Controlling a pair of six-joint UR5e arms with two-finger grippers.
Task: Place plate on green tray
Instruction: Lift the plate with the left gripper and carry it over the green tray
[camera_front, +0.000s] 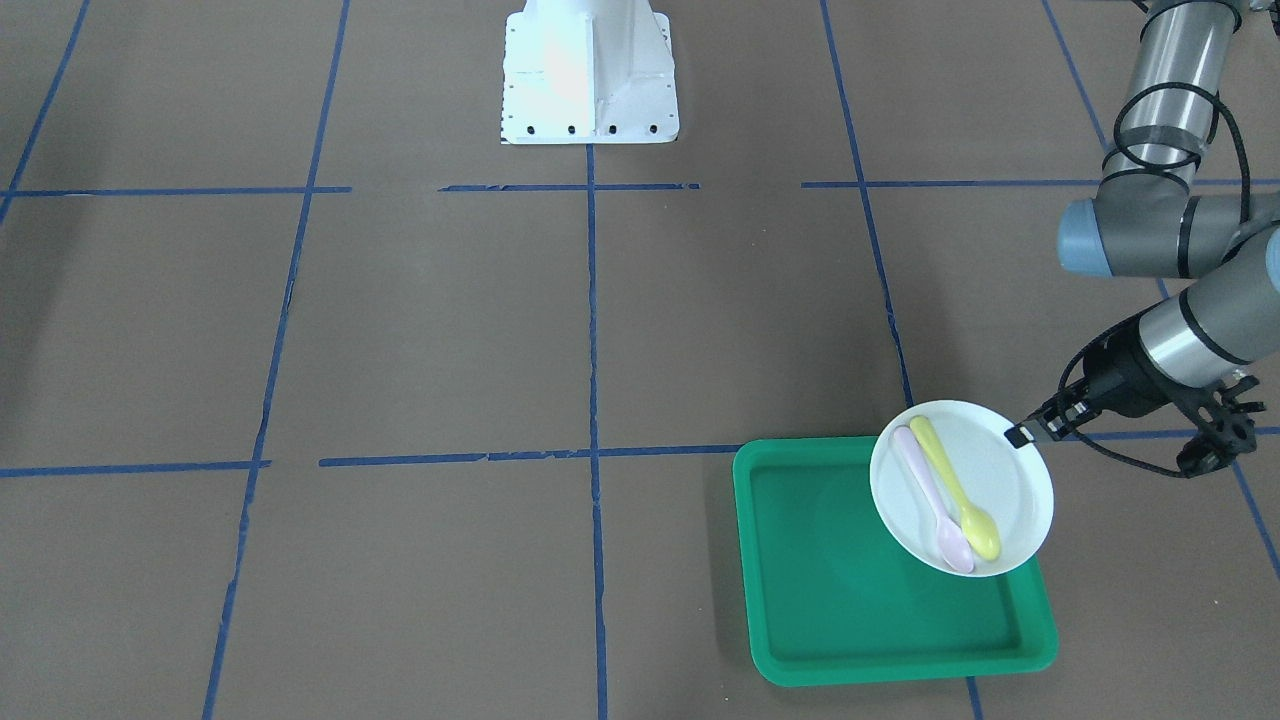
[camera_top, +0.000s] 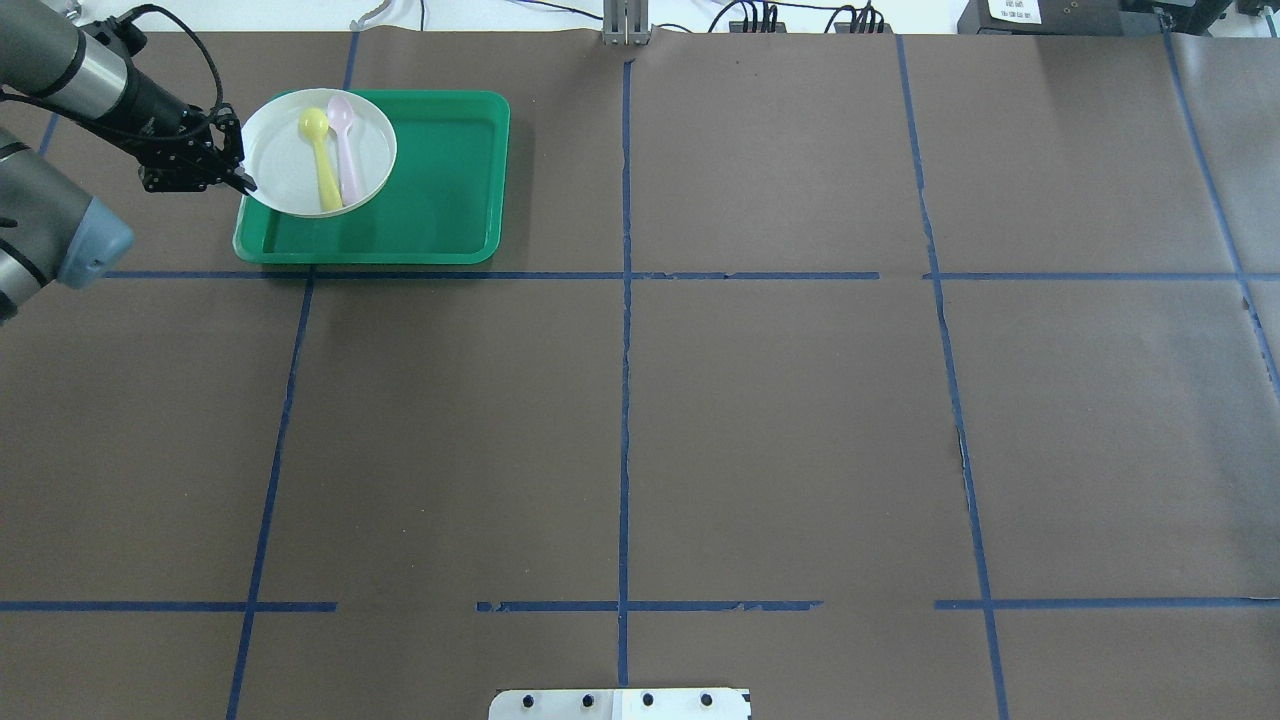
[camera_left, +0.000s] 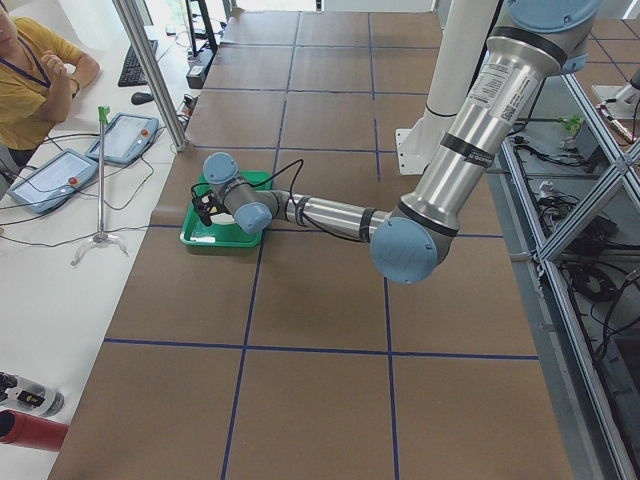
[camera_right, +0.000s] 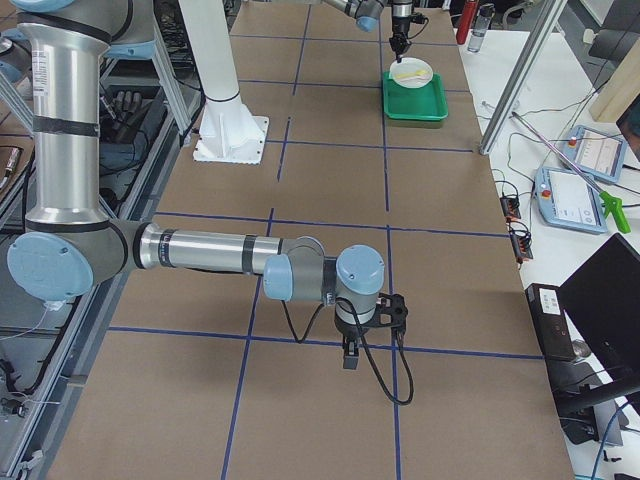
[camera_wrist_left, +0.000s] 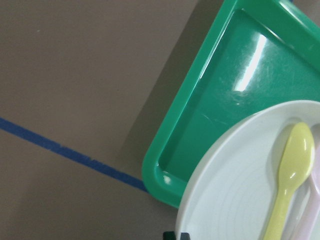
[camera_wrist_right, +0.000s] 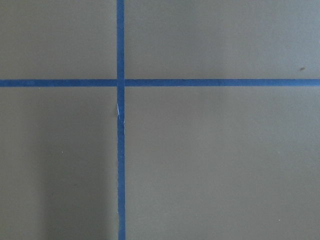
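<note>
The white plate (camera_front: 1010, 480) carries a pale pink spoon (camera_front: 935, 500) and a yellow spoon (camera_front: 955, 485). My left gripper (camera_front: 1020, 435) is shut on the plate's rim and holds it in the air over a corner of the green tray (camera_front: 850, 600). In the overhead view the plate (camera_top: 275, 160) overlaps the tray's (camera_top: 450, 170) left half, with the left gripper (camera_top: 245, 183) at its left edge. The left wrist view shows the plate (camera_wrist_left: 235, 190) above the tray (camera_wrist_left: 215, 100). My right gripper (camera_right: 350, 362) hangs low over bare table far from the tray; I cannot tell whether it is open.
The table is brown paper with a blue tape grid (camera_top: 625, 275). The robot's white base (camera_front: 590, 80) stands at the middle of the robot's edge. Operator devices (camera_left: 60, 170) lie on the white bench beyond the tray.
</note>
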